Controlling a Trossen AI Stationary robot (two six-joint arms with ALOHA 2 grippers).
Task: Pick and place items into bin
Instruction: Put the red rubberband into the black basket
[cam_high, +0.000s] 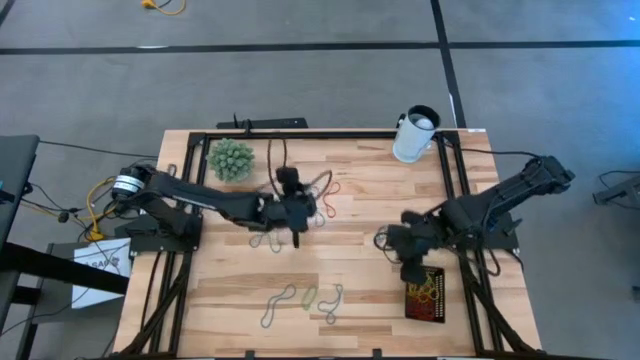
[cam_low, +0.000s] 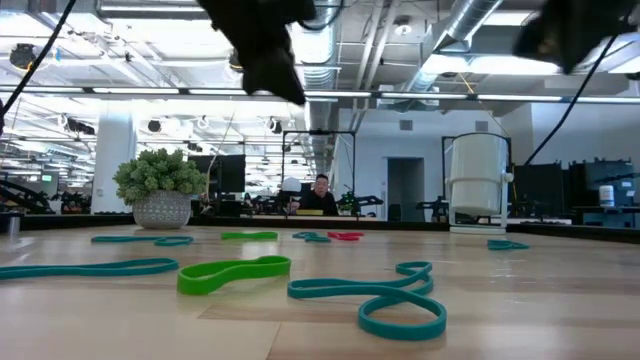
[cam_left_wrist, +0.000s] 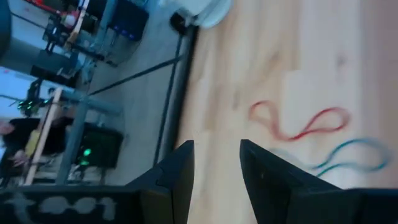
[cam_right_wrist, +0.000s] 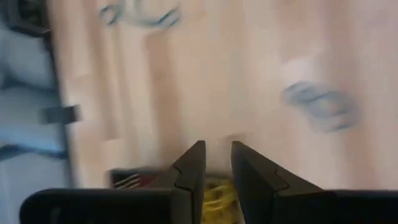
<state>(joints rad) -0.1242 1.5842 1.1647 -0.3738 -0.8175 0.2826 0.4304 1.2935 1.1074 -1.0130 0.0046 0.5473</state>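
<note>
Rubber-band loops lie flat on the wooden table: red and dark ones (cam_high: 318, 190) by my left gripper, a grey one (cam_high: 265, 241), several near the front edge (cam_high: 305, 298), and one (cam_high: 381, 238) by my right gripper. The low view shows a green loop (cam_low: 233, 272) and teal loops (cam_low: 372, 300). The black bin (cam_high: 425, 295) at the front right holds yellow and red bands (cam_right_wrist: 217, 193). My left gripper (cam_high: 300, 215) hovers open and empty above the table's middle, near a red loop (cam_left_wrist: 298, 124) and a blue loop (cam_left_wrist: 348, 155). My right gripper (cam_high: 408, 268) hovers just left of the bin, narrowly open and empty.
A green potted plant (cam_high: 231, 158) sits at the far left. A white cup (cam_high: 415, 134) stands at the far right corner. A black frame (cam_high: 300, 135) rims the table. A person (cam_low: 320, 195) sits far off in the room behind.
</note>
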